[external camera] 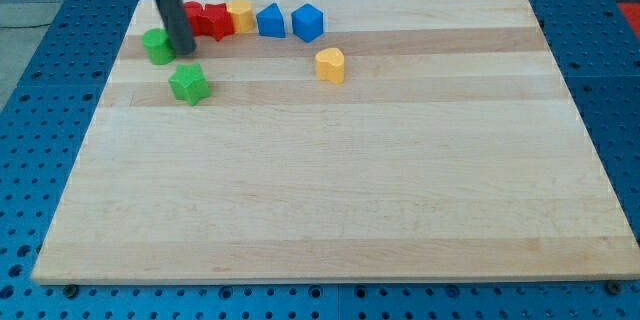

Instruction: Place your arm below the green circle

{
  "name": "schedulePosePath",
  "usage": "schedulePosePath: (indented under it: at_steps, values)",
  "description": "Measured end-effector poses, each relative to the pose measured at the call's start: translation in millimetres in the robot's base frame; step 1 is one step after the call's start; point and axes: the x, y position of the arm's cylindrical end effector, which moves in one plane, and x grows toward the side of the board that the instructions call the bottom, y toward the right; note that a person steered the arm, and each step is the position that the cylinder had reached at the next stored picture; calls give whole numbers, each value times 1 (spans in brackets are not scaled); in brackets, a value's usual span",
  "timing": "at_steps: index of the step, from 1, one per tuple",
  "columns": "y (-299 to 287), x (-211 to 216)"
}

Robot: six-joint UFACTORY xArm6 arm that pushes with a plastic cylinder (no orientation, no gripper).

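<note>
1. Resting near the board's upper-left corner, the green circle (157, 46) sits on the wooden board (330, 200), close to the board's left edge.
2. My tip (187, 52) meets the board just to the view's right of the green circle, at about the level of that block's lower part. It is beside the block rather than under it; whether the two touch cannot be told.
3. The rod (170, 5) rises from the tip toward the view's top and leans slightly left, crossing in front of the left end of the top row of blocks.
4. Pincer state: the arm carries no pincer, only the straight dark rod, so nothing is apart, together or clamped on any block.
5. The green star-shaped block (188, 83) lies below the tip and slightly to the view's right, apart from the green circle.
6. Top row, from left to right: a red block (211, 20), partly hidden by the rod and of unclear shape; a red star-shaped block; a yellow block (240, 14) touching it; a blue block (270, 20); and a blue hexagonal block (308, 22) just beside it.
7. The yellow heart-shaped block (330, 64) stands alone below and right of the blue pair.
8. The board lies on a blue perforated table (40, 140).
</note>
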Motion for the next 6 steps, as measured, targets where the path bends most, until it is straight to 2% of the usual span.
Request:
schedulePosePath:
  at_steps: [1,3,4,6]
  values:
    - [-23,0]
    - [-11,-7]
    - [0,11]
    - [-70,80]
